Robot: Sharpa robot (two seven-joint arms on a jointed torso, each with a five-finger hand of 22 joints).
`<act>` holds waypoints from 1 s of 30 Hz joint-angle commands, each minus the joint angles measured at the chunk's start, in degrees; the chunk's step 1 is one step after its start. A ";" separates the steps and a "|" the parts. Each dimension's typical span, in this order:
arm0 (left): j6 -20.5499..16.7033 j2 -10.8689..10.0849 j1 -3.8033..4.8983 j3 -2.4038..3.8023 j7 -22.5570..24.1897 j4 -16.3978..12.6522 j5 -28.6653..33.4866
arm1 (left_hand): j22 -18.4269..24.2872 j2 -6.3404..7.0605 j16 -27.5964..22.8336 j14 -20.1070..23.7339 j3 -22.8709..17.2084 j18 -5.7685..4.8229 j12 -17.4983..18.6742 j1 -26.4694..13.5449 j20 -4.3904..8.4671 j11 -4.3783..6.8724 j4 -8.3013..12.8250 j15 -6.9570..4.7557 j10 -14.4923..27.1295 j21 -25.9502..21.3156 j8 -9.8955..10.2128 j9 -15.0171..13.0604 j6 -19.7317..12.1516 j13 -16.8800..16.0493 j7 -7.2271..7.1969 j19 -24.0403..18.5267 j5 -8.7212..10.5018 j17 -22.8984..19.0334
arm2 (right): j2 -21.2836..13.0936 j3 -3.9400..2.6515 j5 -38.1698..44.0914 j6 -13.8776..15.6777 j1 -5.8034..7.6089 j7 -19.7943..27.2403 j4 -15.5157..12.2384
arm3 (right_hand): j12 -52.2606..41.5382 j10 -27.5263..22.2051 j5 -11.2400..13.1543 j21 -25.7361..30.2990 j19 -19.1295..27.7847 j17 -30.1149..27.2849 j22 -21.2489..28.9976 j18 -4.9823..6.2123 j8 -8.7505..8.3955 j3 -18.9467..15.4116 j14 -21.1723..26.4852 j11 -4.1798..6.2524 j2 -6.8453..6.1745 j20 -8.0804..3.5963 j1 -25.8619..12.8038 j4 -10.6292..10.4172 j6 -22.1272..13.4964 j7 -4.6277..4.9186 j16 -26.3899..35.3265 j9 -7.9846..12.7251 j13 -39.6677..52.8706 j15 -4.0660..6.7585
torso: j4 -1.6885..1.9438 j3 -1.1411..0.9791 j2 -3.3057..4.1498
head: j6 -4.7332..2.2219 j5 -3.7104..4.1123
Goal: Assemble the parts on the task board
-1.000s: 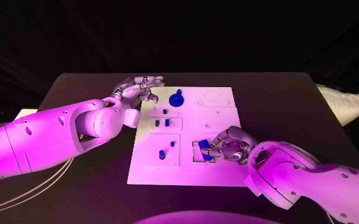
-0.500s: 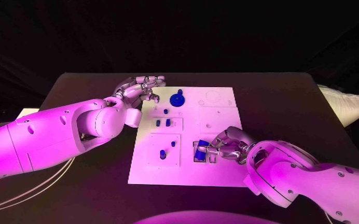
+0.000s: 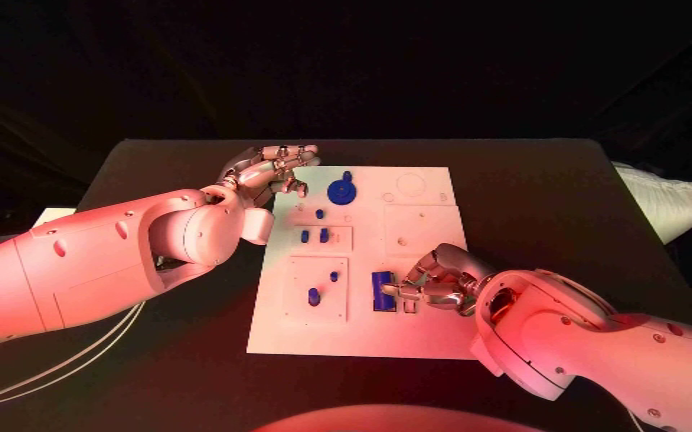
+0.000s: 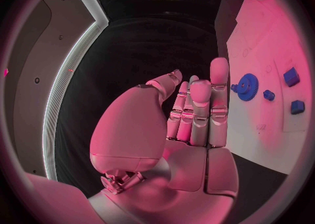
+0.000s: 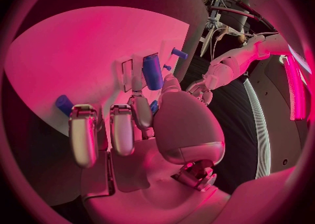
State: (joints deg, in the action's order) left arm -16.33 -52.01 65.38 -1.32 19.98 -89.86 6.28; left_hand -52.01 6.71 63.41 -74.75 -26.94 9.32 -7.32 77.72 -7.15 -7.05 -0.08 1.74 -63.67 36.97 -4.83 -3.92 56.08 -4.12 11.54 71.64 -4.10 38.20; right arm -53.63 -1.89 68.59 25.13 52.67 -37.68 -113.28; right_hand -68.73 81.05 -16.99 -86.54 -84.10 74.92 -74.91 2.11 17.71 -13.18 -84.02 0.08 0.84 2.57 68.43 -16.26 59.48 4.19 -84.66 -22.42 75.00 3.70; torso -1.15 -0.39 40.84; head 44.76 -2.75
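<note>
blue part (image 3: 382, 290) just beside right robot hand (image 3: 433, 284)

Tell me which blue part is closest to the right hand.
The long blue block, at the near middle of the task board, right against the right hand. The blue gear and small pieces lie farther off.

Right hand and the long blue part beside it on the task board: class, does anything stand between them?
Nothing visible does. The right hand is right at the long blue part on the task board, its fingers against it.
</note>
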 commanded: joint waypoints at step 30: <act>0.76 -0.13 -0.05 0.02 0.52 0.11 -0.28 | 0.10 -0.48 -0.10 0.45 0.47 0.67 -0.51 0.05 -0.11 0.01 0.15 -0.03 0.41 -0.42 -0.47 0.00 -0.40 0.07 0.00 -0.48 -0.38 -0.13 | -2.47 0.95 41.12 -14.96 5.09 32.70 0.90 | -2.43 -1.03 3.44 -1.23 -3.85 11.91 -12.16 -1.27 -12.65 15.22 -5.28 1.97 -0.61 -0.65 25.97 16.24 -9.23 -1.82 -3.74 7.76 2.34 1.21 | 0.15 0.02 0.00 | 0.26 -0.49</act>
State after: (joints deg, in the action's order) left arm -16.33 -52.21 65.38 -1.32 19.99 -89.70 6.26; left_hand -51.96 6.71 63.41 -74.75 -26.70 9.32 -7.66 77.72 -7.15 -7.05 0.16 1.74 -63.67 36.75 -5.09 -3.91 56.08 -4.12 11.53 71.64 -4.10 38.12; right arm -56.33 -1.03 99.04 17.20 57.65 -8.34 -112.60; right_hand -71.55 77.75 -13.65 -87.44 -84.01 74.91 -74.94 1.25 5.16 1.85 -84.01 -0.42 -2.75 2.40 90.98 -0.09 50.26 2.53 -88.10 -14.73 84.44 4.53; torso -1.03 -0.37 40.82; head 45.03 -3.15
